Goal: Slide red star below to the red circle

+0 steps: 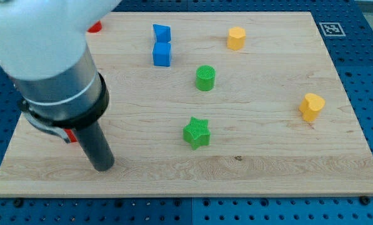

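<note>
Nearest the camera, the arm's bulky white and dark grey body fills the upper left of the frame and narrows to a dark rod. Its lower end, my tip (104, 167), rests on the bench (267, 162) in the lower left, well apart from the green star (197, 132) near the middle.

Just left of the rod, a small piece of red (68, 135) peeks out from under the arm's collar; it may be the red star, but too little shows to settle the shape. Another red block (95, 27) sits at the top left edge of the bench, mostly hidden behind the arm, so its shape is also unclear.

Along the top, a blue block (161, 32) of irregular shape sits just above a blue cube (162, 54), the two touching or nearly so. A green cylinder (205, 78) stands right of and below them, with a yellow hexagon-like block (236, 38) in the upper right. A yellow heart (312, 106) lies near the right edge.

This rig carries no jaws, only the rod.
</note>
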You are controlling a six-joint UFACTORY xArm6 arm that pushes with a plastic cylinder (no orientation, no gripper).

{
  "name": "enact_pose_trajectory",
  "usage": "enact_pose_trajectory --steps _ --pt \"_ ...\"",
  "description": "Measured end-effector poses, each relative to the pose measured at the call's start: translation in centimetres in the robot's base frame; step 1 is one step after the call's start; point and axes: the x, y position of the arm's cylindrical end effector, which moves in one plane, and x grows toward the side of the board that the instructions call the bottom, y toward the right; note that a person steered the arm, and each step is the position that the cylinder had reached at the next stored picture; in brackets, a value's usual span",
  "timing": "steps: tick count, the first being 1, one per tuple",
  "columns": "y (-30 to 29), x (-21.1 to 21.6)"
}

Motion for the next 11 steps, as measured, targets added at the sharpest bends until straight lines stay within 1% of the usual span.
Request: enact_pose_trajectory --steps 1,2,3,4,5,6,8,9,10,11 --pt "-2.4 -2.5" --pt "-4.3 -1.1" --pt "-6.4 -0.6" --pt "-6.5 -4.0" --pt "-6.5 -6.4" --pt "-5.9 -7.7" --pt "-3.2 -4.8" --pt "-1.8 -7.9" --pt "-4.2 -11.0" --pt "-5.4 -13.4"
